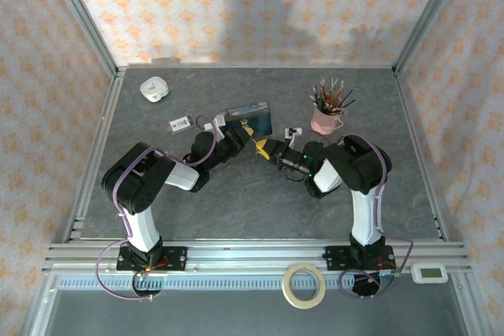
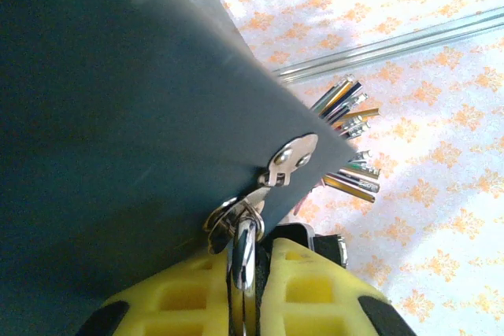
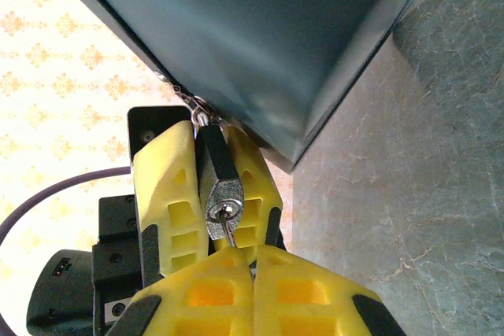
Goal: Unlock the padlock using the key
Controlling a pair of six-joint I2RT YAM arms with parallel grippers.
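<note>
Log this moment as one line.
step: key in padlock keyhole | left pincer: shut on padlock | right pincer: shut on key | padlock: at blue tin hasp

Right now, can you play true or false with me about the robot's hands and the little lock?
1. The right hand pinches the key, which is stuck in the padlock. True.
2. The left hand is empty. False: it clamps the padlock.
3. The padlock lies loose on the table. False: it hangs from the clasp of the blue tin.
4. A pink cup holds pencils. True.
</note>
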